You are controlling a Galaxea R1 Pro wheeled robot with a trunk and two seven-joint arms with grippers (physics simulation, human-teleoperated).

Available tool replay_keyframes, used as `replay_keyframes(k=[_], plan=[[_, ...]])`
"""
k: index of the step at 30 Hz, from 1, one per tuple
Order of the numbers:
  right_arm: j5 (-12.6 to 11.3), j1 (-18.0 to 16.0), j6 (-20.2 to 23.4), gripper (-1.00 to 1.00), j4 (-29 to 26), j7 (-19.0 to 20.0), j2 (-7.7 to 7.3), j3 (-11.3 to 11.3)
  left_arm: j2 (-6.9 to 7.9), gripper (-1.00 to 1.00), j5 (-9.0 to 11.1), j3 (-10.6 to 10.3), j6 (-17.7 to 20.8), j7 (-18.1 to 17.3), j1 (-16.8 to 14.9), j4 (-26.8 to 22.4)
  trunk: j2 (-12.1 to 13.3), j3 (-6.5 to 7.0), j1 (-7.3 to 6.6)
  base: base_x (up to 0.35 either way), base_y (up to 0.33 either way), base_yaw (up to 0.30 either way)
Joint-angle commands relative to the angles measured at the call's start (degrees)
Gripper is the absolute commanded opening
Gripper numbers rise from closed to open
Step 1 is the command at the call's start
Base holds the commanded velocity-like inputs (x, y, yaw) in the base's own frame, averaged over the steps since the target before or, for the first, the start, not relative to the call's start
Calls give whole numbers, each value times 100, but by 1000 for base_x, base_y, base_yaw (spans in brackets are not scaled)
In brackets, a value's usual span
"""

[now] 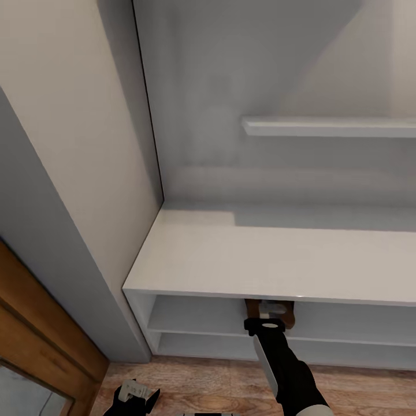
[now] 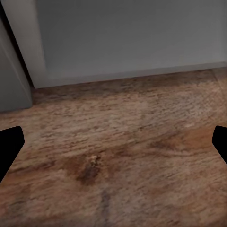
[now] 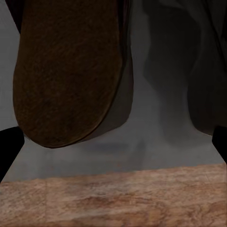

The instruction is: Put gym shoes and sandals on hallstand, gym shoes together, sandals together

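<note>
Floor (image 1: 190, 381) of brown wood plank lies nearest, running up to the foot of the shoe rack (image 1: 277, 260). The left gripper (image 1: 136, 397) hangs low over these planks, in front of the rack's left end and apart from it; in the left wrist view its two dark fingertips (image 2: 9, 142) sit at opposite edges of the picture, spread wide with nothing but bare floor (image 2: 118, 151) between them.

The right arm (image 1: 286, 364) reaches forward from the floor side into the rack's upper tier, just under the edge of the flat top. The right gripper (image 1: 271, 315) is at the mouth of that tier, with a dark brown sandal (image 1: 251, 309) right at it. In the right wrist view the sandal (image 3: 66, 71) lies flat on the grey shelf board, its rounded end pointing toward the floor (image 3: 118, 198) in front of the rack. The gripper's fingertips (image 3: 9, 151) stand wide at both edges of that picture, clear of the sandal.

Beyond the rack's flat top rises a pale back wall with a shelf (image 1: 329, 127) mounted above and to the right.
</note>
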Motion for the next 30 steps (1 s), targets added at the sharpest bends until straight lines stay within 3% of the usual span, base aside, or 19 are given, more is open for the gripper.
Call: replay_keyframes(k=[1, 12, 30], plan=[[14, -2, 39, 100, -6, -19, 0, 9, 2, 100, -7, -5, -23, -9, -3, 2, -2, -5, -1, 0, 0, 0], [15, -2, 39, 100, -6, -18, 0, 2, 2, 100, -14, -14, -23, -9, -3, -15, -2, -5, -1, -78, -141, 0], [15, -2, 39, 100, -3, -11, 0, 10, 3, 100, -12, -7, -28, -8, -3, -29, -2, -5, -1, -197, -226, 0]])
